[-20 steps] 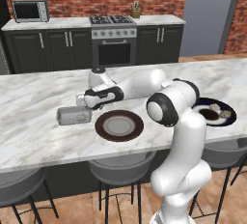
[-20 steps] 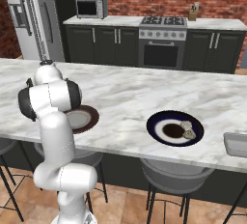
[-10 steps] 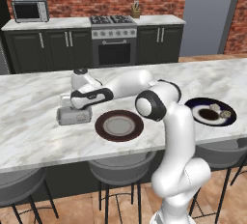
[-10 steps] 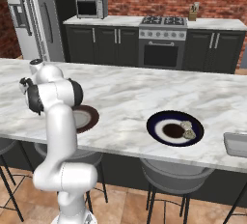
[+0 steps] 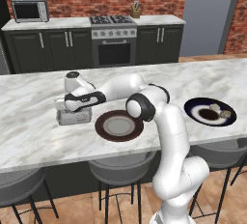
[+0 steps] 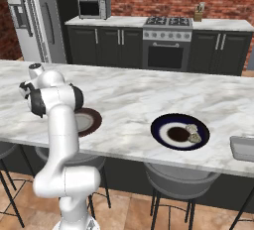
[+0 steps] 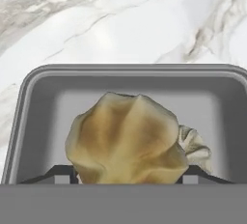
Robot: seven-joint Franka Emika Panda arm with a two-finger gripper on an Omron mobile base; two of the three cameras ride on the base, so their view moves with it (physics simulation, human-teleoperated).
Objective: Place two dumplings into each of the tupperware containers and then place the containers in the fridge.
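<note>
Directly above the left tupperware container [image 7: 29,121] on the counter [image 5: 29,136], the pincer [image 7: 126,177] pinches a dumpling [image 7: 126,141]; another dumpling [image 7: 195,146] lies inside already. Release should be low and centred, clear of the walls.

I find one tupperware container [image 5: 73,117] on the island counter [image 5: 38,136], just left of an empty plate [image 5: 118,125] near the front edge. The gripper [image 7: 126,178] sits directly above this container. A dumpling [image 7: 126,141] lies between the fingertips over the container's interior; a second dumpling [image 7: 195,148] rests in the container just beside it. Well to the right stands another plate [image 6: 179,131] carrying two dumplings [image 6: 192,133]. A second container [image 6: 244,148] sits further right. The fridge [image 6: 30,18] stands behind the counter, far left.
</note>
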